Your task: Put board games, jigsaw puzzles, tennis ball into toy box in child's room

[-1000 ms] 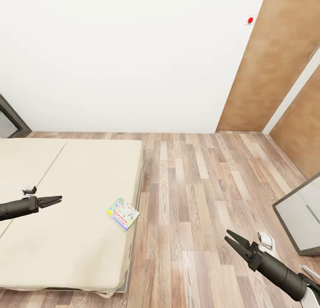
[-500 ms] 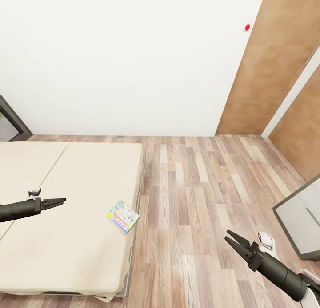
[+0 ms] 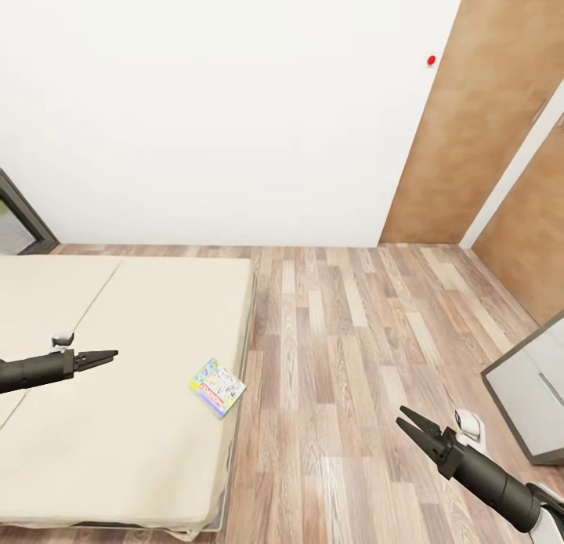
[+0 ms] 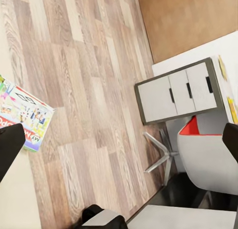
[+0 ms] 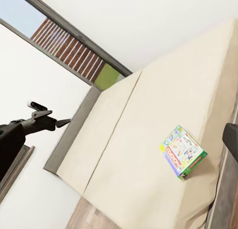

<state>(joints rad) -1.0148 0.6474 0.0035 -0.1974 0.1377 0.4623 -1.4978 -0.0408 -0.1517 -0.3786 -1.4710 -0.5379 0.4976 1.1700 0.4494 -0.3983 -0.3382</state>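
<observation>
Head view: the bed (image 3: 117, 387) fills the lower left, wood-plank floor (image 3: 352, 356) to its right, a white wall behind, and a wood-panel door (image 3: 486, 121) at the far right with a small red button (image 3: 431, 59) beside it.
Board game: one green printed box (image 3: 217, 386) lies flat on the mattress, just inside the bed's floor-side edge and turned at an angle to it; probably left there loose, not squared to anything.
Writing: the right wrist view shows a red banner across the lid of the box (image 5: 182, 150); it looks like the Monopoly logo, but the letters are too small to read with certainty.
Left gripper (image 3: 106, 357): hovers over the middle of the mattress, well apart from the box, fingers spread wide open, holding nothing.
Right gripper (image 3: 410, 424): hangs over the floor beyond the bed's edge, fingers spread in a moderate V, empty.
Why held so: both arms seem parked forward and clear while the base approaches the bed, judging from their distance to the box.
Left wrist view: a white three-drawer unit (image 4: 178, 92) in a dark frame and a red-and-white chair (image 4: 208, 149) stand across the floor from the bed.
Step in hand: likely closing in to pick up the box.
</observation>
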